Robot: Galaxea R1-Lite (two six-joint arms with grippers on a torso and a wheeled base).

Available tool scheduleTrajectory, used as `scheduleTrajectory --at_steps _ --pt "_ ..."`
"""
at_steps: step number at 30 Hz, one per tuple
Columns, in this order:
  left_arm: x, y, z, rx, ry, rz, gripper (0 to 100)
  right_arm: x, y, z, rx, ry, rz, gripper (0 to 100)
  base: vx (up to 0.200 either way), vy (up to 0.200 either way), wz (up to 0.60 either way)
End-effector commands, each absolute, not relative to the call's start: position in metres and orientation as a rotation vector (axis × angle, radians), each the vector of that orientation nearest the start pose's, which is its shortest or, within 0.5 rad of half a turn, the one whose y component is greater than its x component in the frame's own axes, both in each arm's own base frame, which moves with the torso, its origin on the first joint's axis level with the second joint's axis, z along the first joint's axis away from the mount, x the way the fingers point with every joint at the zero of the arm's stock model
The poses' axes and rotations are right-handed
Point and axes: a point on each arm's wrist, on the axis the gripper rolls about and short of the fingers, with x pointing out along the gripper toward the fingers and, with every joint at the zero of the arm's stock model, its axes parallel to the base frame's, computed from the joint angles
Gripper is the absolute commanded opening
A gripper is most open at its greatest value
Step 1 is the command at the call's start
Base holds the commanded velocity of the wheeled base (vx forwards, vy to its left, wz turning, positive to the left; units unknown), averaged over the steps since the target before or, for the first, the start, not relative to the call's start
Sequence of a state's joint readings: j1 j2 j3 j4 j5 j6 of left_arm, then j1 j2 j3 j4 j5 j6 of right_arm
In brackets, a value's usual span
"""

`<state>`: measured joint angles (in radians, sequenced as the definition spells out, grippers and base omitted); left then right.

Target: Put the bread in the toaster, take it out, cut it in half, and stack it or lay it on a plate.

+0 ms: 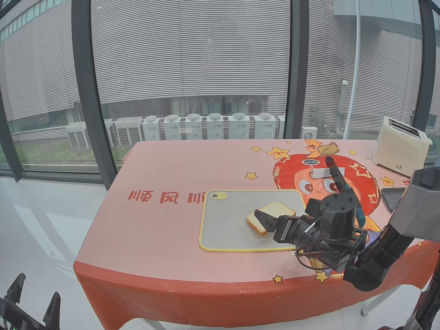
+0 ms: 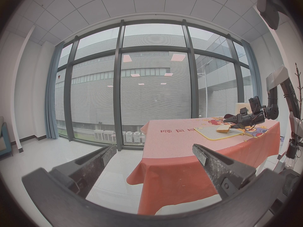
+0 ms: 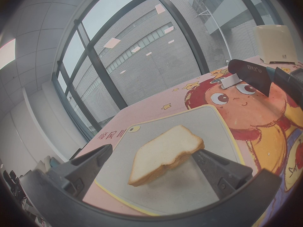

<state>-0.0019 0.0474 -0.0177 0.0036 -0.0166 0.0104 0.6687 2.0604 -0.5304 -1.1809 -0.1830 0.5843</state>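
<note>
The robot's right gripper [image 1: 267, 221] is reaching low over a grey cutting board [image 1: 229, 234] with a yellow rim, its jaws standing apart around a slice of bread [image 1: 271, 215]. In the right wrist view the slice is sitting tilted on the board, one edge touching one finger [image 3: 221, 171] while the other finger [image 3: 85, 167] is staying clear of it. The board is lying near the front middle of a table [image 1: 174, 248] draped in an orange-pink cloth printed with stars and a cartoon face.

Behind the right wrist, a knife [image 1: 340, 176] with a black blade and a teal handle is resting on the cartoon face, its blade just beside a small white block [image 1: 327, 172]. A cream toaster [image 1: 400, 146] is standing upright at the far right corner of the table, well apart from the board. Between the toaster and the right arm, a dark flat dish [image 1: 392, 197] is lying on the cloth, partly hidden by the arm.

The left gripper [image 2: 153, 148] is hanging low off the table's left side, its jaws spread wide and holding nothing. A wall of tall windows is running behind the table.
</note>
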Motion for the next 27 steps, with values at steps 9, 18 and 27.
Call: scheduleTrajectory --at_steps 9,18,27 --pt "-0.019 0.0 0.076 0.01 0.052 -0.017 100 0.248 0.199 0.074 0.486 0.491 0.373 100 0.0 0.0 0.0" --pt "-0.019 0.0 0.076 0.01 0.054 -0.02 100 0.236 0.197 0.079 0.467 0.515 0.385 100 0.0 0.0 0.0" --pt "-0.019 0.0 0.076 0.01 0.054 -0.019 100 0.241 0.192 0.072 0.45 0.526 0.351 100 0.0 0.0 0.0"
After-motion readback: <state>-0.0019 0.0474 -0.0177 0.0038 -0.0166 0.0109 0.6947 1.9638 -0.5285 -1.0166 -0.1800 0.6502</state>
